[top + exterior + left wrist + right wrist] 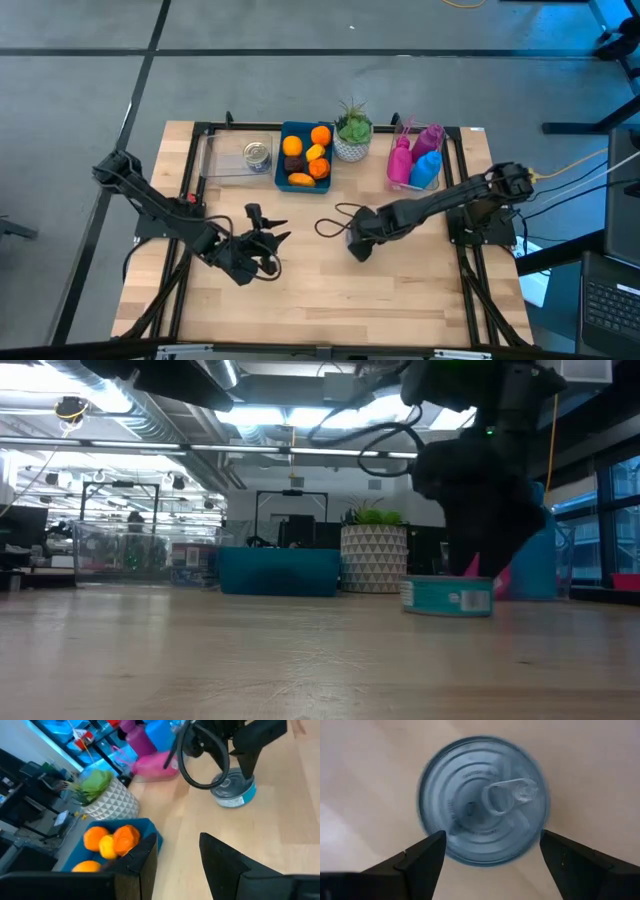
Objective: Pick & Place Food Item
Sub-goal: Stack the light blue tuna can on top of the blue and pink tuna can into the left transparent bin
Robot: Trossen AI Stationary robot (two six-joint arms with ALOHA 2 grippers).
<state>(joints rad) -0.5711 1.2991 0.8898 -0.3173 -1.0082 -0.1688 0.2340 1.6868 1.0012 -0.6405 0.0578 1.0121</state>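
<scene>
Right wrist view: my right end effector [490, 857] hangs released over the tin [484, 800], fingers straddling it, mid-desk [400, 290]. Left end effector [177, 865] part-open, empty, nearer left edge.

Along the desk [400, 290] back edge, left to right: clear tray [222, 160] holding a tin [258, 154], bin [284, 170] of oranges [309, 162], potted plant [352, 131], basket [432, 178] of bottles [415, 157]. Mid-desk, right of centre: flat can [447, 596], upright, directly under the right claw [489, 860], fingers either side. Left claw [268, 248] front-left, well apart.
</scene>
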